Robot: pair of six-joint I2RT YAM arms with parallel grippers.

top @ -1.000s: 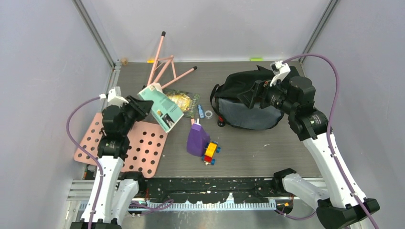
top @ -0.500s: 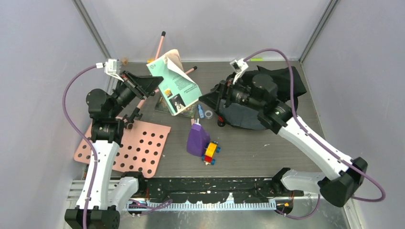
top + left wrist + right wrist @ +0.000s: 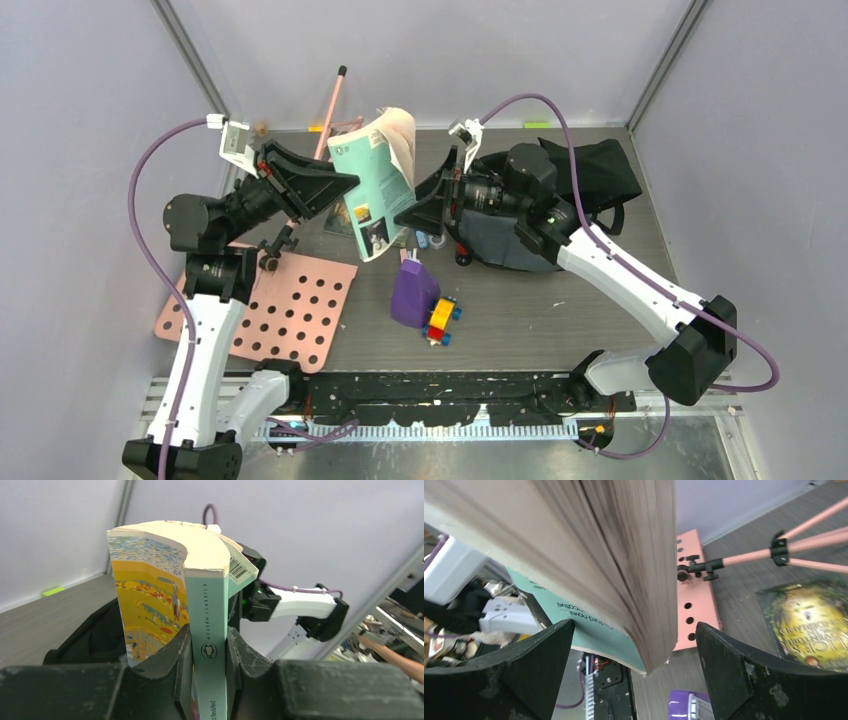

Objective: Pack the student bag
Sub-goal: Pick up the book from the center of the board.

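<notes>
Gripping the teal paperback book point(image 3: 372, 185) by its spine in my left claw point(image 3: 207, 640), I held my right claw point(image 3: 634, 630) spread wide around its pages; that arm partly hid the floppy black fabric backpack point(image 3: 590, 170) far right, a purple plastic bottle point(image 3: 412, 292) near it

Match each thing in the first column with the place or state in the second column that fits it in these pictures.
Things:
1. teal book
2. student bag
3. purple container
4. pink perforated board

Places or states:
A. lies flat at the table's near left
B. held up off the table, its spine clamped between the left fingers
C. slumped on the far right part of the table
D. stands on the table right beside the toy of coloured blocks

Pairs: 1-B, 2-C, 3-D, 4-A
</notes>
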